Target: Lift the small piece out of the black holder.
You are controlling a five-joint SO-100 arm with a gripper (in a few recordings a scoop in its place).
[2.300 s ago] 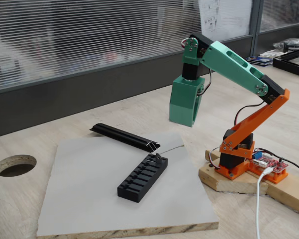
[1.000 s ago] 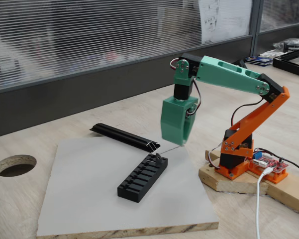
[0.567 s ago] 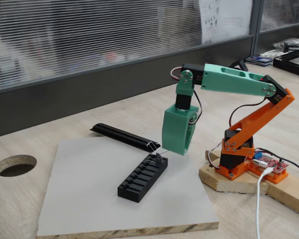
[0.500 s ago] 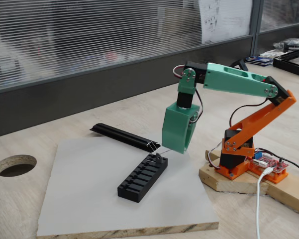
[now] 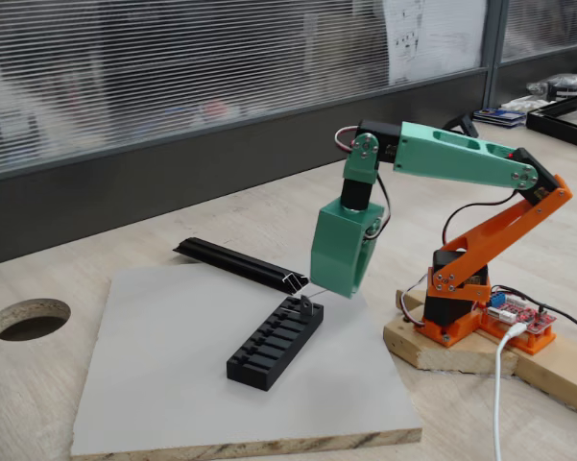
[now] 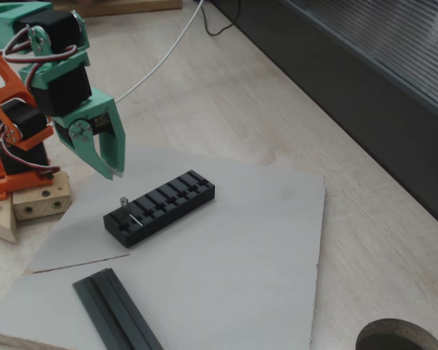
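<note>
A pale wooden table runs along a dark wall strip below slatted blinds, and on it lies a grey board that carries the work. On that board rests the black holder, a slotted block lying diagonally, with a long black rail close by it at about 11 o'clock in that fixed view. The small piece is still seated at the holder's end nearest the arm, standing up as a thin metal tab, so nothing has been lifted yet. The gripper hangs just above and beside that end, at roughly 1 o'clock from the piece in this fixed view, its tips pointing down and clear of both piece and holder. By my reading the approach is nearly made; the descent, the pinch and the lift remain. The higher fixed view shows the gap between tips and piece. From the side view the green gripper reads as one block. In both fixed views I cannot tell how far the jaws stand apart.
</note>
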